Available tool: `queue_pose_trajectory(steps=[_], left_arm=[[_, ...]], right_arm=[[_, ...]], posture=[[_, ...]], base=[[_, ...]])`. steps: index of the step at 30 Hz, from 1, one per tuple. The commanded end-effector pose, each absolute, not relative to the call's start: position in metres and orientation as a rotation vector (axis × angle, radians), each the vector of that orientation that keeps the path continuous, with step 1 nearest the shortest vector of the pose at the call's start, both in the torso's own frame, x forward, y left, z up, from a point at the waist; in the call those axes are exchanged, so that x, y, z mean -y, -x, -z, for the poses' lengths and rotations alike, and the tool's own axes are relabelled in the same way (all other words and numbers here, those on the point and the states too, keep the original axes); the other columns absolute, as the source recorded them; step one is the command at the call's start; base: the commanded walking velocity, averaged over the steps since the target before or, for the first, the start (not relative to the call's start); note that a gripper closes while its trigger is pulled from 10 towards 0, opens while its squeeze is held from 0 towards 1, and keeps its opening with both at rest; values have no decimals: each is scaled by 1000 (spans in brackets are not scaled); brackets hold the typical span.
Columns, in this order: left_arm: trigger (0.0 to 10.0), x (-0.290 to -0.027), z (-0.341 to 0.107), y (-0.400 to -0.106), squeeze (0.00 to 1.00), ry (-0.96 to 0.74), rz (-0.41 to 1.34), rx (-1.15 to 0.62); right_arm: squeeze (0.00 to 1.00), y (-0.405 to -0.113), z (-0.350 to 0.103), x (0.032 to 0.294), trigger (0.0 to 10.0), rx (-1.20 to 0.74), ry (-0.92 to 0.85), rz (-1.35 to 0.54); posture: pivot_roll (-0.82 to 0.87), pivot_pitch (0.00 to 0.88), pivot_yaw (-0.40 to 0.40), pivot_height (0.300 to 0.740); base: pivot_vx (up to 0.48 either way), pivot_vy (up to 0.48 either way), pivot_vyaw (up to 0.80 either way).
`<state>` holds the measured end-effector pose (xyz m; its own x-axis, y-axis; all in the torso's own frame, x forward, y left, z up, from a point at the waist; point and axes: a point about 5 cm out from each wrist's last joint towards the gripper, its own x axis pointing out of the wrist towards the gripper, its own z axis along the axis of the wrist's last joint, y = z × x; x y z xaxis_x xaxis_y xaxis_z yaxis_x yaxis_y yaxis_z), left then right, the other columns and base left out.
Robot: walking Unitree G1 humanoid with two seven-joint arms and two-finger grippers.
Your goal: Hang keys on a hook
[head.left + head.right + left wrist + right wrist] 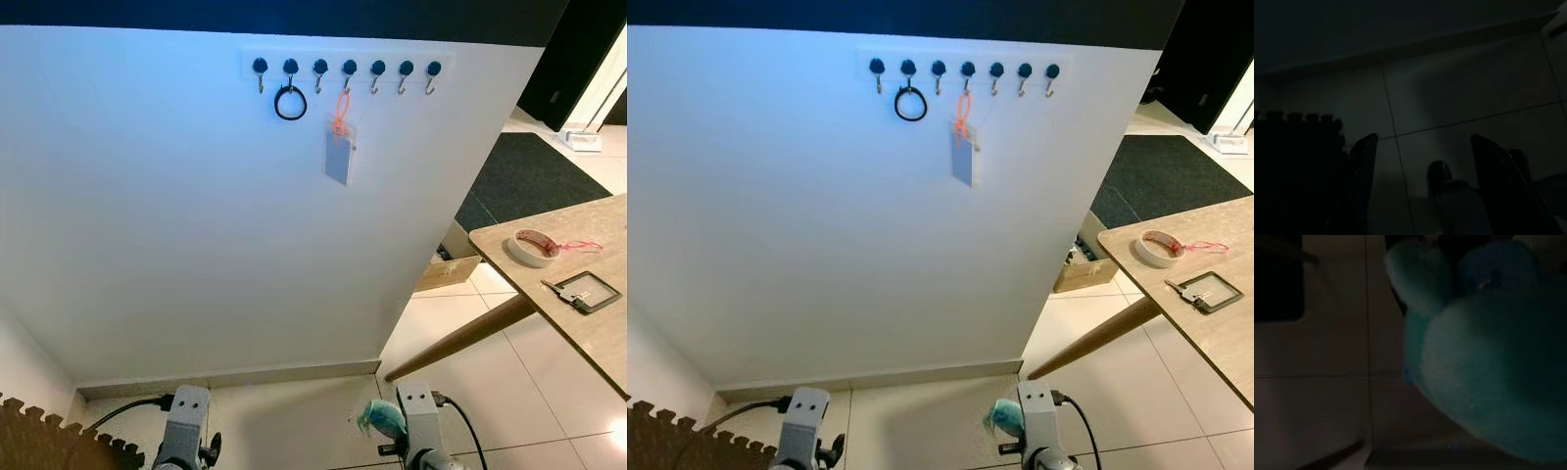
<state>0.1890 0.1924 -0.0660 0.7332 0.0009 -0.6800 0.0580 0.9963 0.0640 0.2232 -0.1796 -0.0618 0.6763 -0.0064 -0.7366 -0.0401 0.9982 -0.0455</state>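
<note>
Right gripper [392, 431] clamps a fluffy teal keychain [380, 418]; left gripper [1422, 191] apart.

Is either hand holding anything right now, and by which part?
The right hand carries a fluffy teal plush keychain; the grip point is hidden. The left hand is open, empty.

**Colours in view**

White wall [196, 215], white hook rail [343, 67] with dark knobs. Black ring [290, 103]; orange strap on grey-blue tag [339, 155]. Teal plush [1488, 362]. Beige speckled table [588, 333] at 3 o'clock, white tape roll [532, 248], dark mat [534, 176].
</note>
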Motion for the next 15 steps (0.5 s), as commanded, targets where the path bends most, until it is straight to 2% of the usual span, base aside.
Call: queue_pose_trajectory(steps=[1,2,5,15], left_arm=[[10000,-191,70,-182,0,-68,14,-764],[10000,-196,71,-181,0,-8,-51,-747],[10000,-198,69,-182,0,35,-96,-712],[10000,-195,63,-187,0,28,-86,-635]], right_arm=[[0,-221,62,186,10000,-812,53,12],[0,-221,61,191,10000,-786,75,31],[0,-221,59,194,10000,-757,106,37],[0,-221,57,192,10000,-714,131,-5]], posture=[[39,52,-54,740],[38,50,-54,740],[36,49,-50,740],[44,62,-56,740]], base=[[0,0,0],[0,0,0],[0,0,0],[0,0,0]])
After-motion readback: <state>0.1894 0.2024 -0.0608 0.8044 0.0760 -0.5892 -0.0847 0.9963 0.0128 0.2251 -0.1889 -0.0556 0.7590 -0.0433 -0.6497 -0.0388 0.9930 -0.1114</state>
